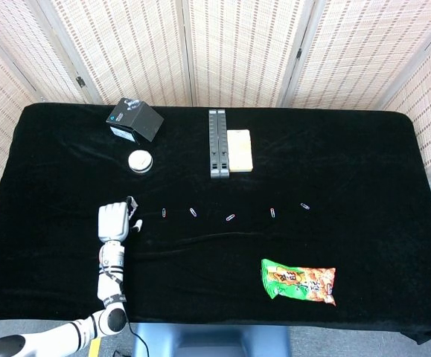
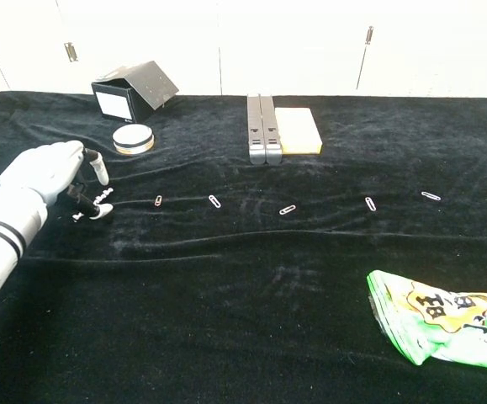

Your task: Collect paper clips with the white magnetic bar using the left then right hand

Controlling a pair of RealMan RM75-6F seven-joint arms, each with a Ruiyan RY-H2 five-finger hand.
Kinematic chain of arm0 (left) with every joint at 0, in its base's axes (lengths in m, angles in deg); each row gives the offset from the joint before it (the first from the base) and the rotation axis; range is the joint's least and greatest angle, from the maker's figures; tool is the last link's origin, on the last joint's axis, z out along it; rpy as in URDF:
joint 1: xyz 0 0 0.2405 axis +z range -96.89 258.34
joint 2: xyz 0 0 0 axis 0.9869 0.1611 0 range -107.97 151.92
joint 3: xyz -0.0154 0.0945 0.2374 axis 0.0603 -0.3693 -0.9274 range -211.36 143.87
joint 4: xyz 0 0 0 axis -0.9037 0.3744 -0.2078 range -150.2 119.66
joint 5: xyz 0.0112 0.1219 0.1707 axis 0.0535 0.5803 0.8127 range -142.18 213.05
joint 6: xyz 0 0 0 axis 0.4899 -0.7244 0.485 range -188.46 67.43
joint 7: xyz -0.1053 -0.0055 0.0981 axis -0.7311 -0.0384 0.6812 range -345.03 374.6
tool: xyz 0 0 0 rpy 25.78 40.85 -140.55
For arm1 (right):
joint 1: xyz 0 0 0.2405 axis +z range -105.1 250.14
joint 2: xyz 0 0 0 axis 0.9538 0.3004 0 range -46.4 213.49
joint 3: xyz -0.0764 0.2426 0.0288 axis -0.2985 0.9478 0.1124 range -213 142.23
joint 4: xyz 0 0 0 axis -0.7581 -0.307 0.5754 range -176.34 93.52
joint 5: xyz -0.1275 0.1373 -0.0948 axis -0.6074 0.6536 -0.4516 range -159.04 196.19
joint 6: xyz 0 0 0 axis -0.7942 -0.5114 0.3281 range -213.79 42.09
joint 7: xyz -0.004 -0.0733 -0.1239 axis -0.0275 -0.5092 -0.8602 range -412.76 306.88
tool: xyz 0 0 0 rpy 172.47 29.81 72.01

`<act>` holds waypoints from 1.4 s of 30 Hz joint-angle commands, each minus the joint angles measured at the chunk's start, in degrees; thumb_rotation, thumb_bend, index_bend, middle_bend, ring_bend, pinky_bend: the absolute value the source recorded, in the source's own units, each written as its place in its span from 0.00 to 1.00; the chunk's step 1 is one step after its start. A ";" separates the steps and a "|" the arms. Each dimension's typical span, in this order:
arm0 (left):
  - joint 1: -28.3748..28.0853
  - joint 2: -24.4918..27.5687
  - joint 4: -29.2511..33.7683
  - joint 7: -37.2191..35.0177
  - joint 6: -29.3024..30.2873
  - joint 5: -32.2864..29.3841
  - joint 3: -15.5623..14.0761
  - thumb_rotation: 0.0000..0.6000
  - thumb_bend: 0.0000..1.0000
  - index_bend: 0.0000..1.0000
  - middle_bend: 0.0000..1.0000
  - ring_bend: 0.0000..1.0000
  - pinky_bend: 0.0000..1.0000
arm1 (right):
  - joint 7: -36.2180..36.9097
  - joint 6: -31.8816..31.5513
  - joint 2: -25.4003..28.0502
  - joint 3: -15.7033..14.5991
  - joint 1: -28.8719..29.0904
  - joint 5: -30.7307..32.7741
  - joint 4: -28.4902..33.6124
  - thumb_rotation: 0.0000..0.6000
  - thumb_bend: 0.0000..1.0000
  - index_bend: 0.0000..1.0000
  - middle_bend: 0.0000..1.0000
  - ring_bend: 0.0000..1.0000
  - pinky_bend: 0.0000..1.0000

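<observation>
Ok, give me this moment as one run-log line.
left robot hand: fingers closing around white magnetic bar, grip unconfirmed | right robot hand: not in view | paper clips: row on black cloth, uncollected

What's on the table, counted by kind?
Paper clips: 5, first at
Magnetic bar: 1, at the left hand
Black box: 1
Round tin: 1
Grey bars: 2
Yellow block: 1
Snack bag: 1
Total: 12
</observation>
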 commanded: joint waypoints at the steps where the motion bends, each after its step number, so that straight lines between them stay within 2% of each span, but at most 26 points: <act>1: -0.24 -0.05 0.09 0.89 -1.11 -1.59 0.44 1.00 0.30 0.46 1.00 1.00 1.00 | 0.11 0.18 0.02 0.10 0.01 0.15 -0.01 1.00 0.26 0.00 0.00 0.00 0.00; 11: -1.54 0.24 -0.40 3.27 -2.25 -4.90 1.78 1.00 0.32 0.46 1.00 1.00 1.00 | 0.51 0.89 0.23 0.30 -0.01 0.50 -0.31 1.00 0.26 0.00 0.00 0.00 0.00; 25: -2.11 0.82 -0.02 5.57 -3.35 -8.67 1.86 1.00 0.37 0.47 1.00 1.00 1.00 | -0.06 1.04 0.14 0.56 0.01 0.60 -0.24 1.00 0.26 0.00 0.00 0.00 0.00; 31: -2.43 0.64 -0.24 5.55 -3.60 -9.76 1.92 1.00 0.43 0.55 1.00 1.00 1.00 | 0.01 1.26 0.14 0.56 0.04 0.52 -0.35 1.00 0.26 0.00 0.00 0.00 0.00; 42: -2.31 1.14 -0.40 5.30 -2.65 -10.34 1.64 1.00 0.62 0.67 1.00 1.00 1.00 | -0.61 1.69 0.30 0.29 0.14 0.10 0.00 1.00 0.26 0.00 0.00 0.00 0.00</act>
